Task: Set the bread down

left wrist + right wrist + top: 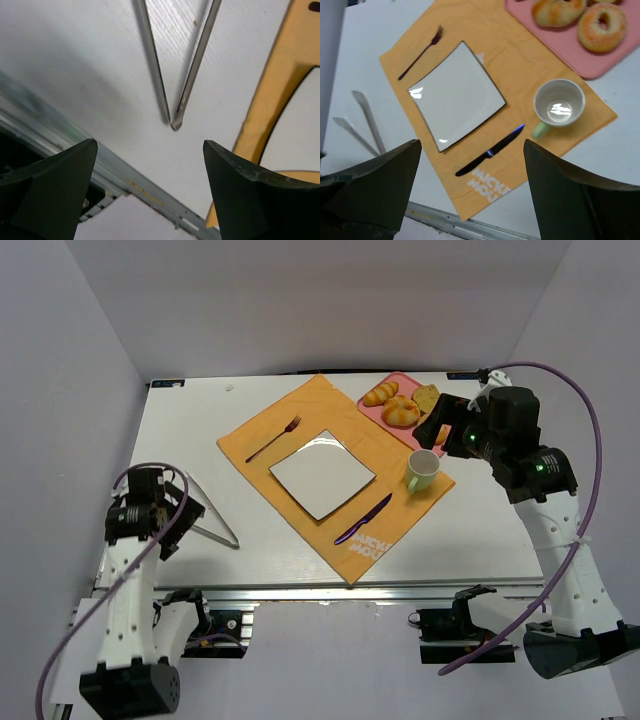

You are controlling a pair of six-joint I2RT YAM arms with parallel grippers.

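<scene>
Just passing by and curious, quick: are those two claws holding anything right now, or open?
Left gripper: open, holding nothing.
Right gripper: open, holding nothing.

White arm links (565, 570), black joint housings (510, 420), looping purple cables (596, 430), small green lights (541, 467).

You see an orange placemat (330, 405) on the desk (190, 430) carrying a square plate (322, 475), fork (273, 439), knife (363, 519) and cup (423, 470); bread (401, 411) lies on the pink tray (400, 377) beyond, with your right gripper (438, 428) over the tray's right corner
</scene>
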